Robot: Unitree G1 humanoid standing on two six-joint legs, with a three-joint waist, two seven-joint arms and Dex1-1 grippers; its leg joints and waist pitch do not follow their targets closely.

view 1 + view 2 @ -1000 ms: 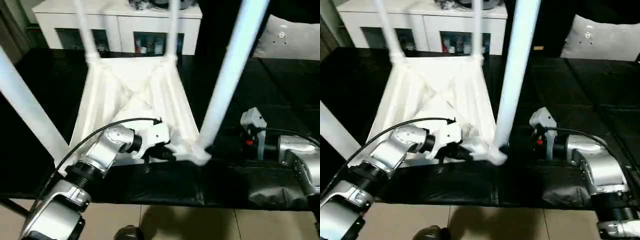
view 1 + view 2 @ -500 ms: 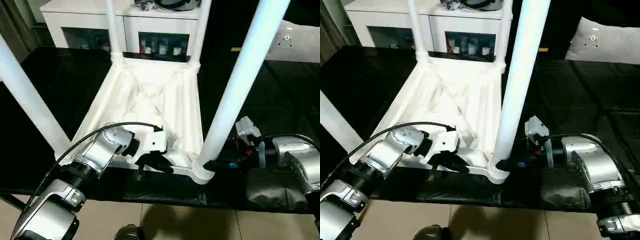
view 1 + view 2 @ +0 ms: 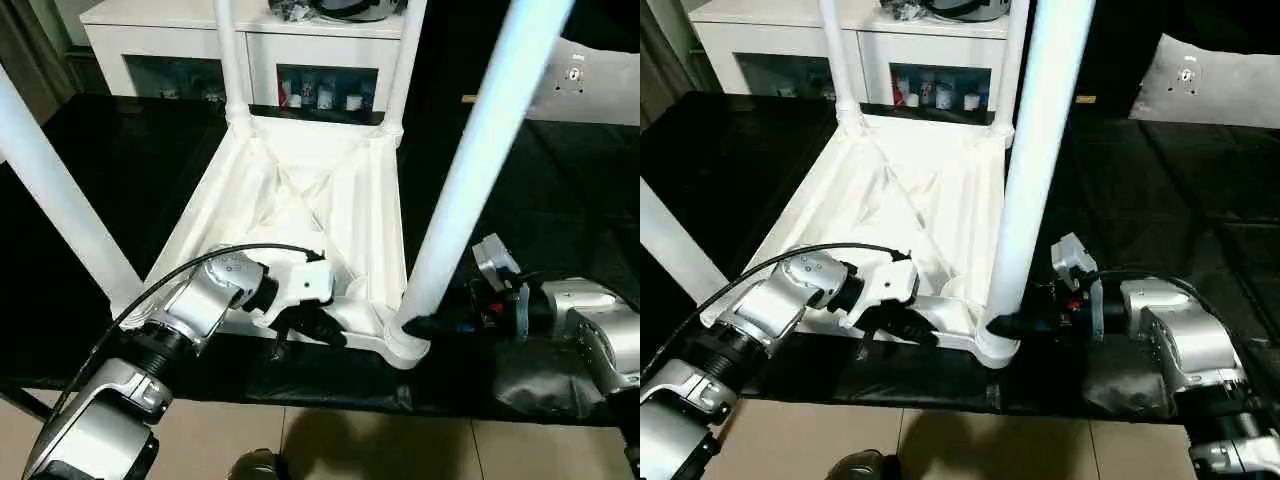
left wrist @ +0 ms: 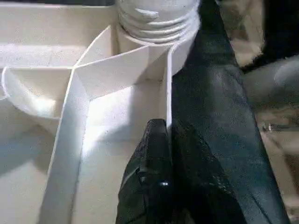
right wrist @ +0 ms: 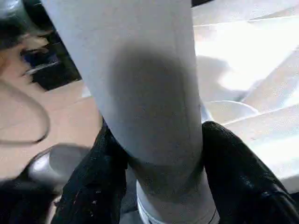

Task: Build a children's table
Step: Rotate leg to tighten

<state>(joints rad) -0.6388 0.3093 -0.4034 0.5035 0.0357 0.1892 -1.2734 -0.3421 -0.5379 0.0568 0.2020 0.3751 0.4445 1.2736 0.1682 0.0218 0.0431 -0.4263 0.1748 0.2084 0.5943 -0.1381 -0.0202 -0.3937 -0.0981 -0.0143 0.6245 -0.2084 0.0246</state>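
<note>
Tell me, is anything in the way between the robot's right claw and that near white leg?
Nothing visible. The right gripper already has one black finger on each side of the near leg, just above its corner socket.

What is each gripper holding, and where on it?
Left gripper pinches the tabletop's near rim. Right gripper straddles the near leg just above its socket.

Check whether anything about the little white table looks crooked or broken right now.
Nothing stands out. The children's table lies upside down on the black work table, all four legs upright in their corner sockets, no cracks visible.
</note>
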